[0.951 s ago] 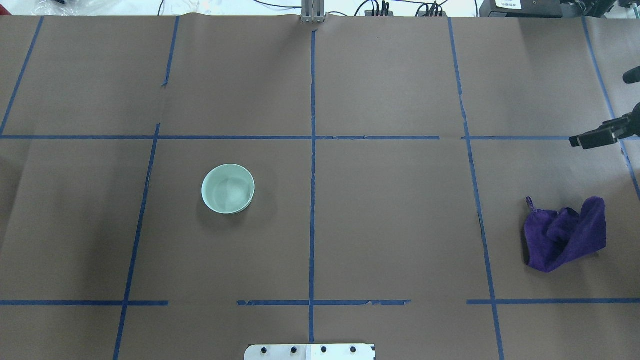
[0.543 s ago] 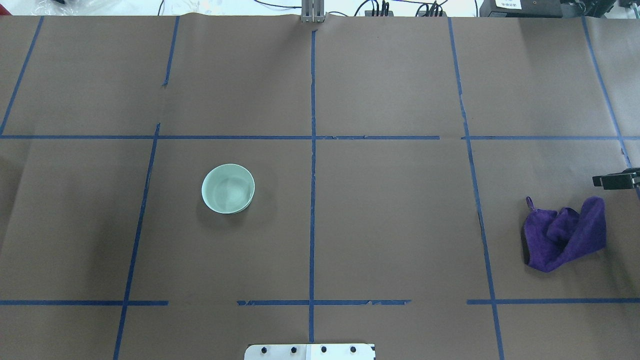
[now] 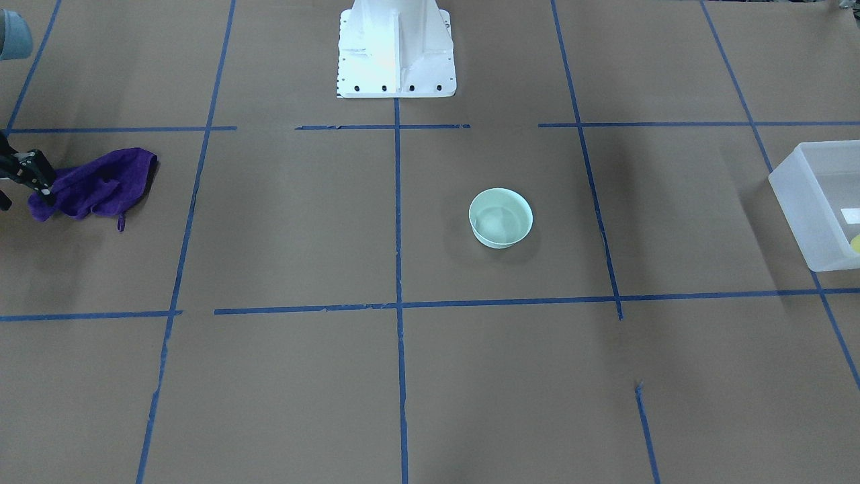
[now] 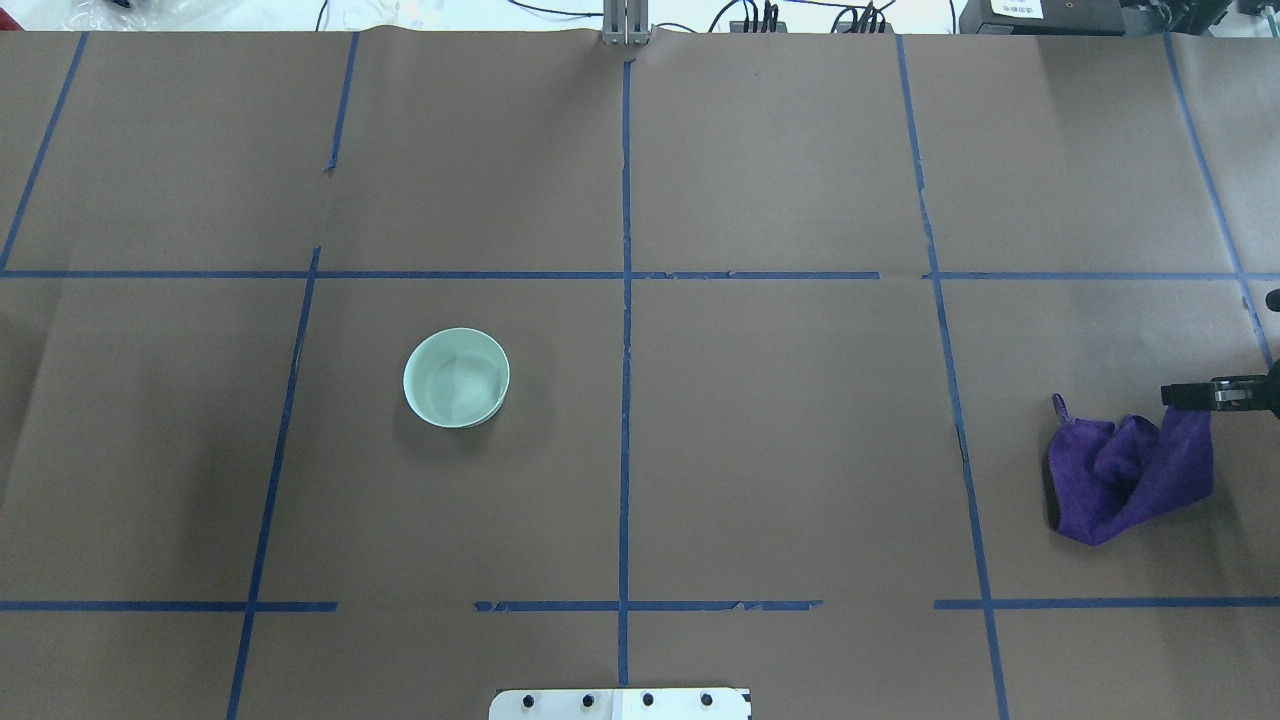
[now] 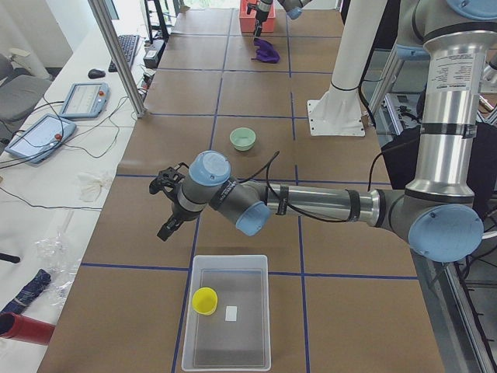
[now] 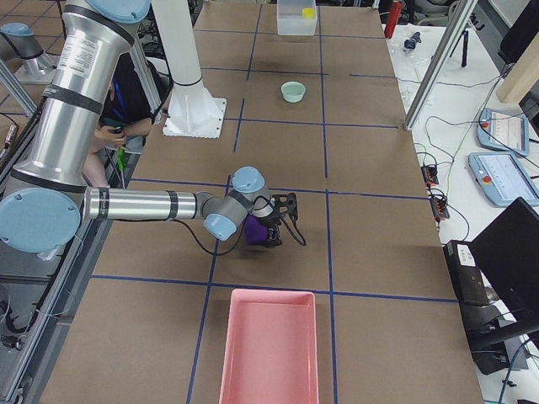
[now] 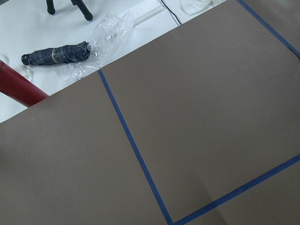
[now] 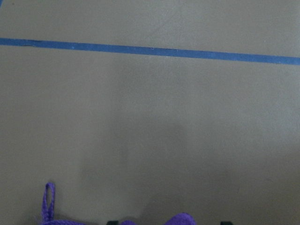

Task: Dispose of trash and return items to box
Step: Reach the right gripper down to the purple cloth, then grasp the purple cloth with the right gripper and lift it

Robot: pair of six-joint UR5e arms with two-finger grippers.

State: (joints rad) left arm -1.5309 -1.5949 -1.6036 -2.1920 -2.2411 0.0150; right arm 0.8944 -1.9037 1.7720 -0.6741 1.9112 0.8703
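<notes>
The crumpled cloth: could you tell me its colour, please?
The cloth is deep purple, clearest in the overhead exterior view.

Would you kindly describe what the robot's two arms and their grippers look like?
Both arms are silver metal tubes with rounded light-blue joint caps. The left arm and the right arm each trail a black cable near the wrist. A small printed label sits on the left arm's upright segment. The left gripper and the right gripper are black and two-fingered.

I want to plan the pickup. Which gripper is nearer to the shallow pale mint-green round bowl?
Left. The left gripper hovers roughly between the bowl and the frosted plastic tub; the right gripper is far off, at the crumpled purple cloth.
</notes>
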